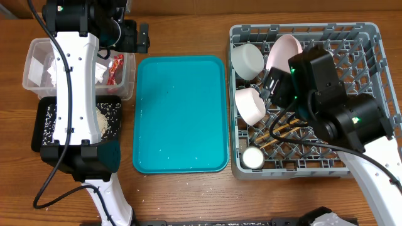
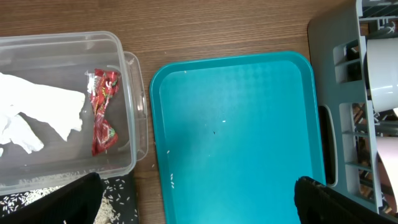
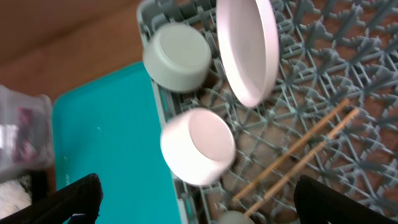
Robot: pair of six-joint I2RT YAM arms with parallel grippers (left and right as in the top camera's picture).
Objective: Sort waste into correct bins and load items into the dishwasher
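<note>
The grey dish rack (image 1: 301, 171) is sitting at the right of the table. The right arm is covering much of its middle and right side from overhead, so anything beneath cannot be made out. The teal tray (image 1: 179, 113) is lying between the rack and the bins, with a few white specks on it. The clear tub (image 1: 31, 69) and the black tray (image 1: 41, 125) just beside it are standing at the left, both partly hidden by the left arm.

Inside the rack:
- The pink plate (image 3: 249, 50) is standing on edge.
- The white bowl (image 3: 179, 55) is showing its base.
- A second pale bowl (image 3: 198, 146) is lying on its side.
- The small cup (image 1: 254, 157) is sitting at the near wall.
- The chopsticks (image 3: 298, 155) are lying across the grid.

The tissue (image 2: 37, 115) and the foil wrapper (image 2: 102, 112) are resting in the tub; the wrapper's print is too small to read. Rice scraps (image 1: 108, 119) are lying in the black tray.

The left gripper (image 2: 199, 202) is hovering near the tub's right end, jaws spread and empty. The right gripper (image 3: 205, 202) is hovering over the rack, jaws likewise spread and empty.
</note>
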